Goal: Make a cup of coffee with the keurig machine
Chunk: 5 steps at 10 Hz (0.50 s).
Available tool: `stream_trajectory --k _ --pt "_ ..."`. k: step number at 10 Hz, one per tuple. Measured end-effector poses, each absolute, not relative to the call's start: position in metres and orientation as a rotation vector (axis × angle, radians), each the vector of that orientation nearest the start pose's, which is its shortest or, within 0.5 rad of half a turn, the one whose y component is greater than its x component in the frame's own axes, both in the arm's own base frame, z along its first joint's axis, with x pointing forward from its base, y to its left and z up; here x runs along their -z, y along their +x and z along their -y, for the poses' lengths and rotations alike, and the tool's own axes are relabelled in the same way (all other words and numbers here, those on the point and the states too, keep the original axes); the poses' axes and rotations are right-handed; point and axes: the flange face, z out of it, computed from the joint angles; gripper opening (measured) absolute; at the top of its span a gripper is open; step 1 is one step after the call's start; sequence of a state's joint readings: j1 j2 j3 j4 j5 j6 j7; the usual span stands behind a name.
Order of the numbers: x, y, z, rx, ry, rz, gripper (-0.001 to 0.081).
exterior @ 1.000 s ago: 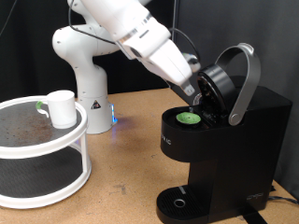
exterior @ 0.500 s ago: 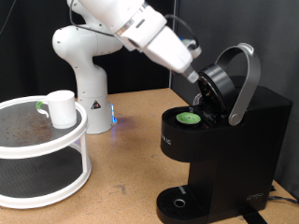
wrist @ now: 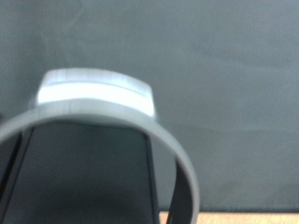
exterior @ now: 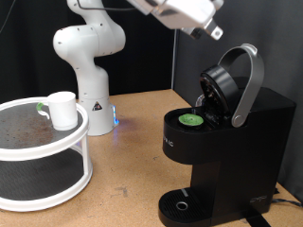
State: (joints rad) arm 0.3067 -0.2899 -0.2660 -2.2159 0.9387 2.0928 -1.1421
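Observation:
The black keurig machine stands at the exterior view's right with its lid raised and its silver-grey arched handle up. A green-topped pod sits in the open brew chamber. The white cup stands on the top tier of a round shelf at the exterior view's left. My gripper is high at the exterior view's top, above and apart from the raised handle, with nothing between its fingers. The wrist view shows the grey handle arch close and blurred over the black machine body; no fingers show there.
A round two-tier white shelf with a dark mesh top stands at the exterior view's left. The arm's white base is behind it. The machine's round drip tray is bare. A dark backdrop closes the back.
My gripper has risen from beside the open brew chamber up to the top of the exterior view, away from the machine. The pod, lid and cup have not moved.

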Motion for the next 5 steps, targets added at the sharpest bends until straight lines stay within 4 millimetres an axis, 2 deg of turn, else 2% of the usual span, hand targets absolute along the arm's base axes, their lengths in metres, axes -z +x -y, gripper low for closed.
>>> stream_trajectory --k 1,3,5 --pt "-0.5405 0.4874 -0.0535 0.739 -2.155 0.855 0.0803" --pt "-0.5433 0.4859 -0.0546 0.736 -2.154 0.851 0.0803" --pt "-0.5493 0.4887 -0.0605 0.804 -2.096 0.793 0.0803"
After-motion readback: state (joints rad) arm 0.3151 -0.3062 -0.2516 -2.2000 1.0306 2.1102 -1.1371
